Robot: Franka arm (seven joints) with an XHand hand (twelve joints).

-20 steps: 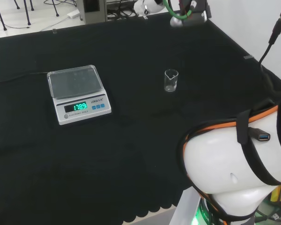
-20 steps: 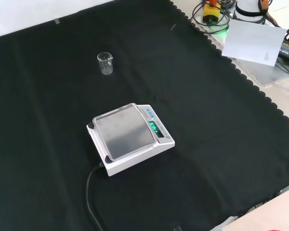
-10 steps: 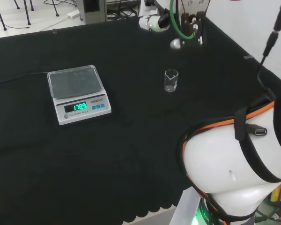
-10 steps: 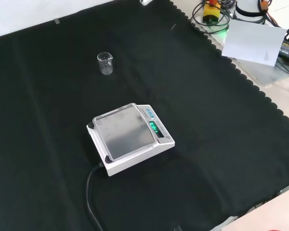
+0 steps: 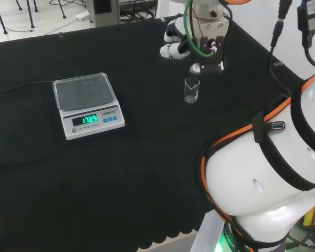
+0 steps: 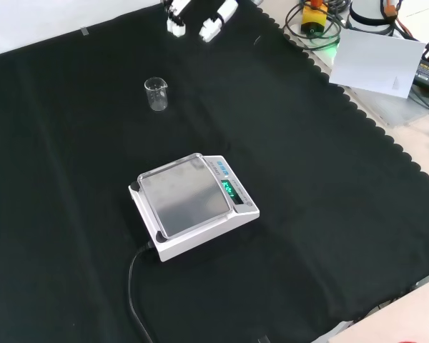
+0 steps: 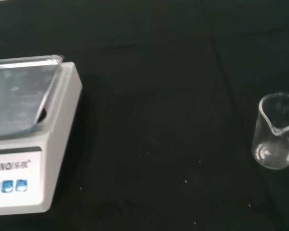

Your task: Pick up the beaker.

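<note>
**Robot hand above a beaker, scale off to one side**

Robot hand (image 5: 174, 46): hanging in the air over the far part of the surface (image 5: 147, 173), holding nothing. In the front view, its white fingertips (image 6: 209, 28) are pointing down and standing apart from one another, spread rather than curled.

Beaker (image 5: 191, 90): small, clear glass, standing upright on the black cloth below the robot hand and a little nearer the arm's base in the head view; nothing touching it. In the front view it (image 6: 156, 93) is sitting lower than the fingertips and slightly to their left. Its pouring lip is showing in the wrist view (image 7: 278, 131). I cannot tell whether anything is in it.

Scale (image 5: 87, 105): white, with a grey weighing plate and a lit green display, resting on the surface well apart from the robot hand, to its left in the head view. A black cable (image 6: 134, 289) is running from its back.
</note>
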